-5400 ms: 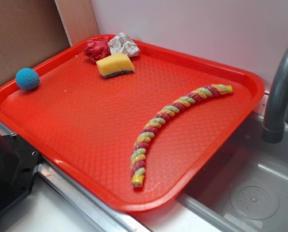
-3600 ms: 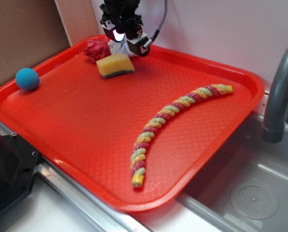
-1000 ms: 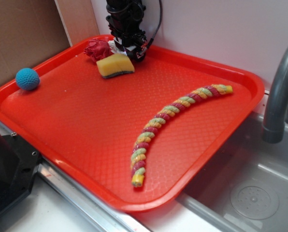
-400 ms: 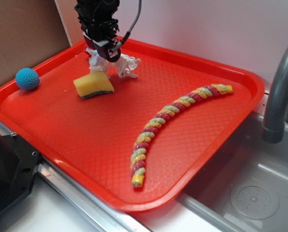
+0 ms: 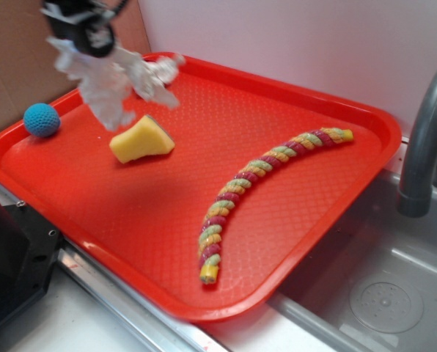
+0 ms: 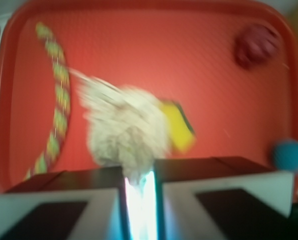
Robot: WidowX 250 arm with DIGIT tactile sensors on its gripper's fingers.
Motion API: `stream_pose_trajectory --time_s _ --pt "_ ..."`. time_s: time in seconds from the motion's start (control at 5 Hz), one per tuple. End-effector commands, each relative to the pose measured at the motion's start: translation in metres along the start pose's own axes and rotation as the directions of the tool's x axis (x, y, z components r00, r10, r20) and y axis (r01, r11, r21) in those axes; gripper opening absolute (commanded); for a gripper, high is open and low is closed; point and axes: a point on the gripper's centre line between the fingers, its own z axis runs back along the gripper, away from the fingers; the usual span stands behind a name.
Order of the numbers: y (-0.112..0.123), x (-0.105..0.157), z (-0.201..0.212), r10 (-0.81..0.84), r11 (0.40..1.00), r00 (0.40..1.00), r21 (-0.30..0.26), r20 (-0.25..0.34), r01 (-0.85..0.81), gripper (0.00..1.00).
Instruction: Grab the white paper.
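Lifting: the step in hand looks like the carry-away after the grab, since the paper hangs clear of the tray.
Tray (image 5: 336, 110): red, the biggest thing here, set beside a sink with a grey faucet (image 5: 424, 139) at the right edge.
Rope toy (image 5: 255, 192): a braided, many-coloured length curving across the tray's right half, well apart from the action.
White paper (image 5: 112, 77): a loose, trailing wad in the air over the tray's far left part, above and just behind the sponge; motion-blurred in both views, it hangs straight from the claw in the wrist view (image 6: 124, 130).
Yellow sponge (image 5: 140, 139): tipped on the tray under the paper, apart from it.
Blue ball (image 5: 41, 119): at the tray's left rim.
Red paper wad (image 6: 256, 46): only the wrist view shows it, near a tray corner.
Gripper (image 5: 83, 26): at the top left, pinched onto the paper's top; the wrist view shows only a narrow bright gap between the jaws.
Next move: by my judgement, a steady hold and a smooth rise, as thin trailing tissue could tear or slip.
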Motion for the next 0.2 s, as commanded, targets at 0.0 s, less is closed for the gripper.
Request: stream_pose_trajectory --time_s 0.0 --pt "0.0115 0.0314 0.0651 0.054 0.998 0.998 0.011 0.026 -0.054 0.00"
